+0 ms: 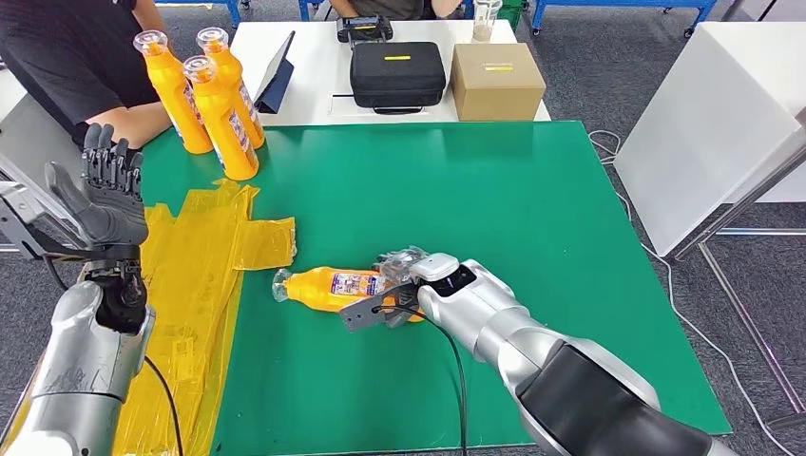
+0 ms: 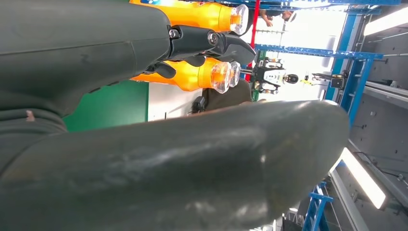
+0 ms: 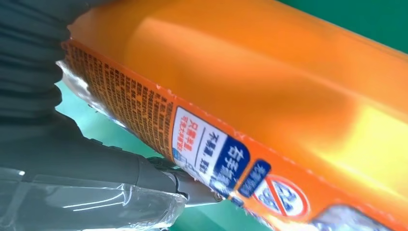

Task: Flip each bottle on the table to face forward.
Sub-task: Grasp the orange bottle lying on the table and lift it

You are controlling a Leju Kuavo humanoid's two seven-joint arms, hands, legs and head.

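Observation:
An orange bottle (image 1: 333, 288) lies on its side on the green table (image 1: 532, 218), its clear cap pointing left and its label up. My right hand (image 1: 409, 285), wrapped in clear film, is open at its base end; the right wrist view shows the bottle (image 3: 269, 106) close against the fingers (image 3: 159, 178). Three upright orange bottles (image 1: 220, 119) stand at the far left corner; the left wrist view catches all three of these bottles (image 2: 202, 74). My left hand (image 1: 105, 195) is raised off the table's left edge, fingers up and apart, holding nothing.
Crumpled yellow plastic sheet (image 1: 204, 256) covers the table's left side. A person in black (image 1: 67, 57) sits at the far left. Behind the green table a white table holds a black case (image 1: 397, 74), a cardboard box (image 1: 496, 81) and a tablet (image 1: 276, 74).

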